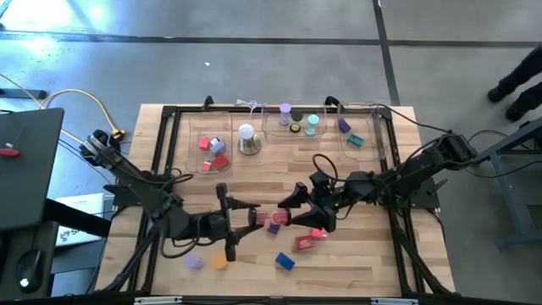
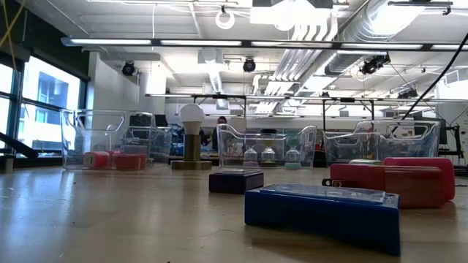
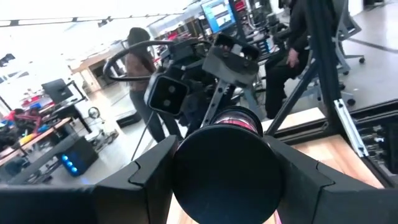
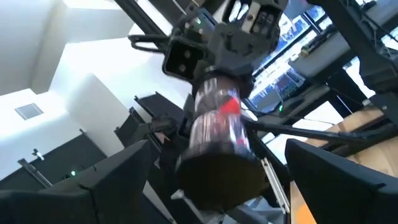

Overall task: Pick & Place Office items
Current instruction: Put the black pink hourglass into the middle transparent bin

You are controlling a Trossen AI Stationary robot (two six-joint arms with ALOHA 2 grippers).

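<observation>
Three trays (image 1: 366,142) stand along the table's (image 1: 356,263) far edge; a lamp (image 1: 247,140) stands between the left and middle ones, with loose blocks (image 1: 284,262) nearer.

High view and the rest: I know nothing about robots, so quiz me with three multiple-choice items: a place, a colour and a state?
1. Where does the white dome stand? A inside the right tray; B between two trays; C at the table's front edge.
2. What colour is the block nearest the low camera? A blue; B green; C yellow.
3. How are the right gripper fingers? A shut on a block; B shut empty; C wide open.
B: it stands on wood between clear trays.
A: blue fills the foreground.
C: they spread either side of the sand timer held by the left gripper.
</observation>
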